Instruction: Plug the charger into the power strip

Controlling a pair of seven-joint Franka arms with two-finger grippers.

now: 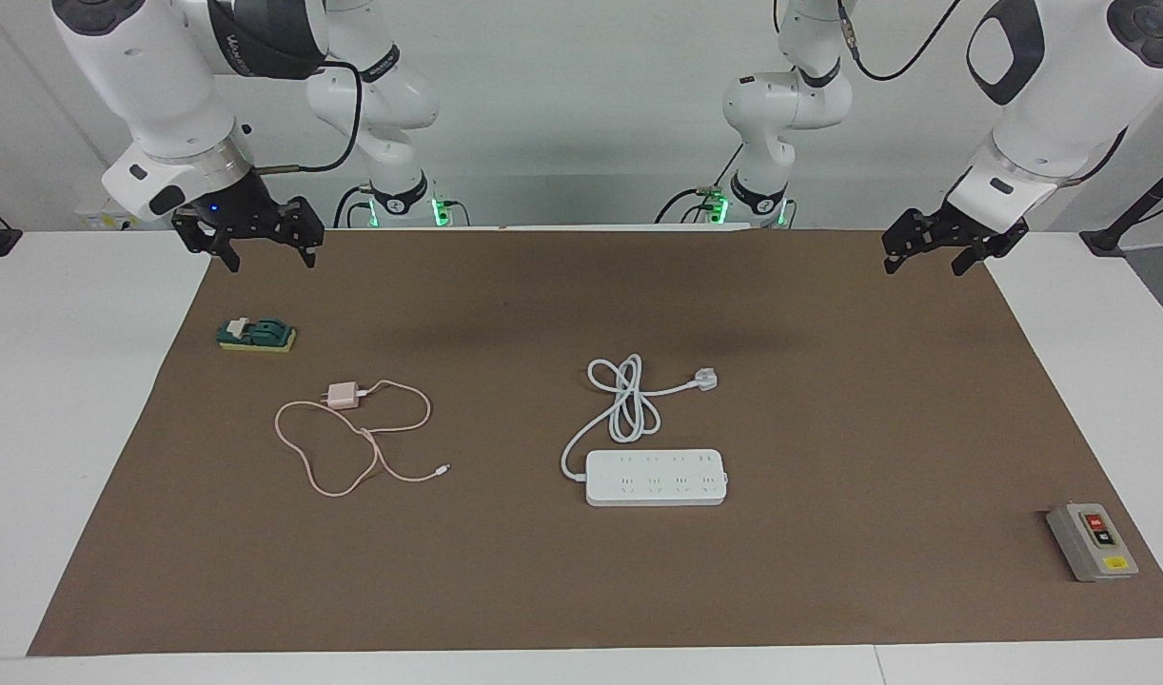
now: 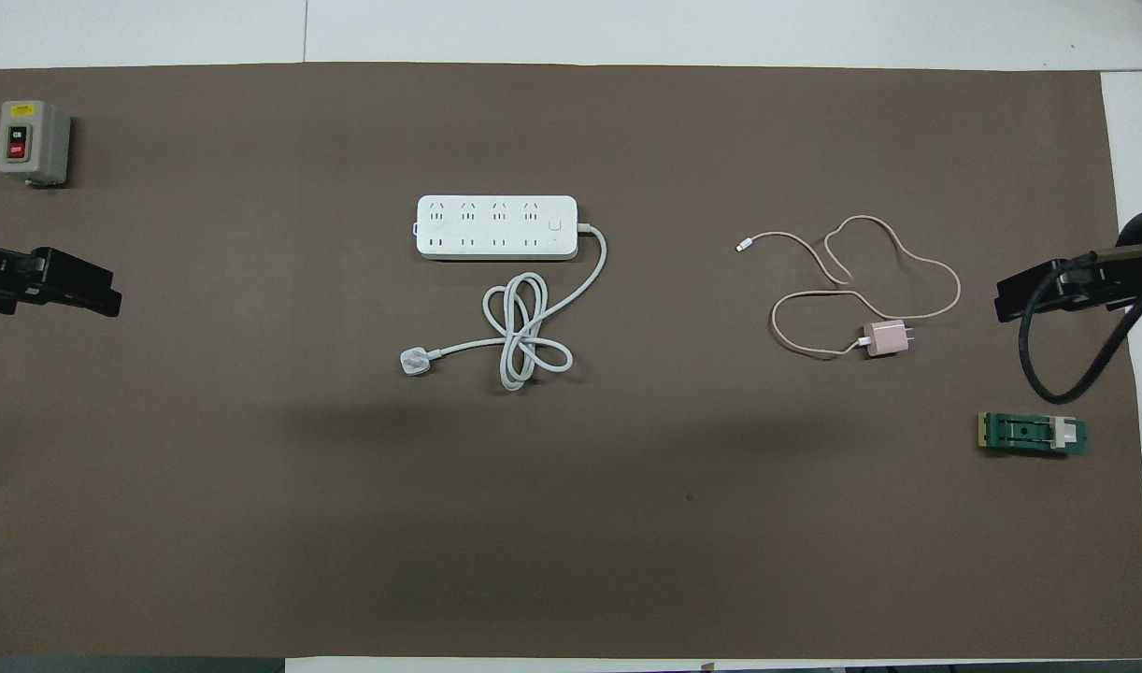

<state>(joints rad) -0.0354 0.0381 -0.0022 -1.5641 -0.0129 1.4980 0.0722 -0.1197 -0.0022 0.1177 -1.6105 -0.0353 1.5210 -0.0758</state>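
Facing and overhead views of the two-arm station. The right gripper hung at the upper left of the facing frame with its fingers spread and nothing between them; the left gripper hung at the upper right, likewise spread and empty. Both were raised over the ends of the mat, well apart from every object — each arm waiting.

The charger lay left of centre in the facing frame, flat on the mat. Its thin pink cable ran out in loose loops to a small white connector. Judged from its form, the adapter is light and rigid with smooth faces, so it may slip or skid under a glancing contact; the cable is limp and will trail. The cube's two flat sides appear the sensible place to grasp, leaving the prongs free.

The power strip lay at centre frame, sockets upward, its thick white cord coiled just above it and ending in a three-pin plug. Being loose and fairly light, it may shift when pressed.

A green block sat at the upper left, below the right gripper, and a grey switch box at the lower right. All rested on a brown mat — matte and flat — covering a white table before a plain pale wall.
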